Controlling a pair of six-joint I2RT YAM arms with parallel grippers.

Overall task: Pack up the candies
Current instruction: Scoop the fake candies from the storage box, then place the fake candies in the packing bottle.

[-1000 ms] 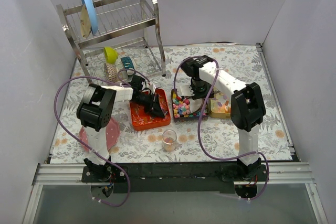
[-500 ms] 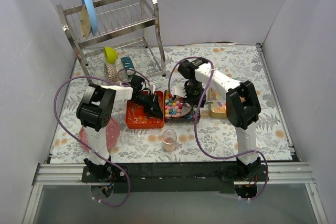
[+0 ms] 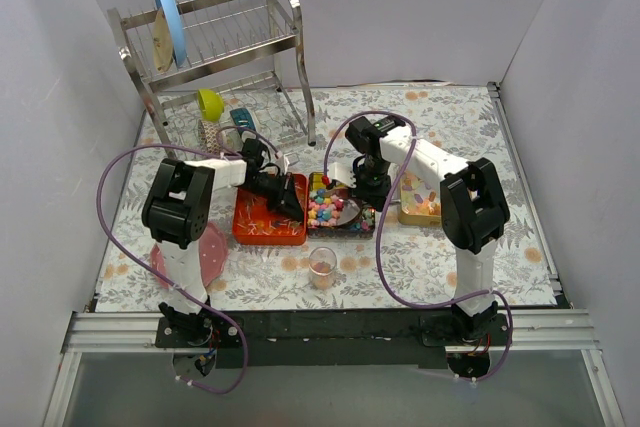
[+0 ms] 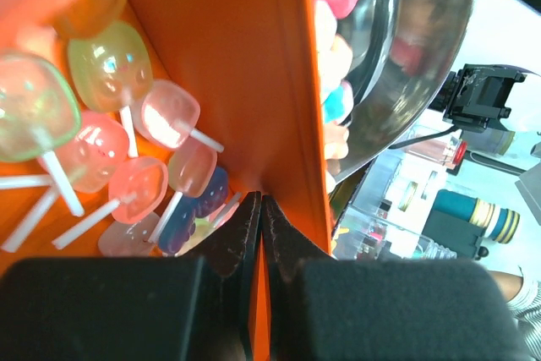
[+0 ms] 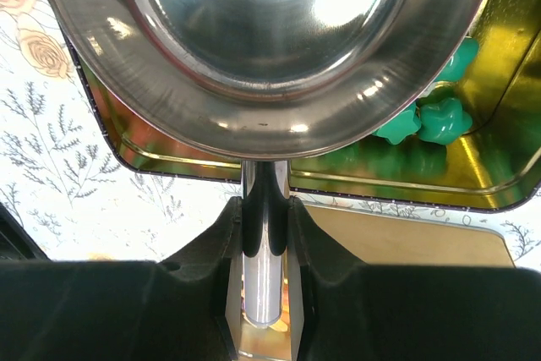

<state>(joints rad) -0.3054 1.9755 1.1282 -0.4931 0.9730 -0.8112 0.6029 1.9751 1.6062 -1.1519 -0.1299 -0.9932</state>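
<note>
My left gripper [image 4: 261, 205] is shut on the right wall of the orange tray [image 4: 254, 82], which holds clear-wrapped colourful candies on white sticks [image 4: 127, 141]. In the top view that gripper [image 3: 288, 199] sits at the tray's [image 3: 262, 232] right edge. My right gripper [image 5: 266, 209] is shut on the handle of a steel scoop [image 5: 270, 40]. The scoop's bowl hangs low over a dark tin [image 3: 352, 228] full of pastel multicoloured candies [image 3: 322, 210]. Green star-shaped candies [image 5: 431, 120] show beneath the bowl. A yellow tin [image 3: 418, 209] with orange-yellow candies lies to the right.
A small clear cup [image 3: 322, 267] stands in front of the tins near the table's front edge. A pink plate [image 3: 195, 252] lies by the left arm's base. The dish rack [image 3: 215, 57] with a blue plate [image 3: 167, 17] fills the back left.
The orange tray and the tin of pastel candies have shifted left. My right gripper has swung left with the scoop, now over that tin.
</note>
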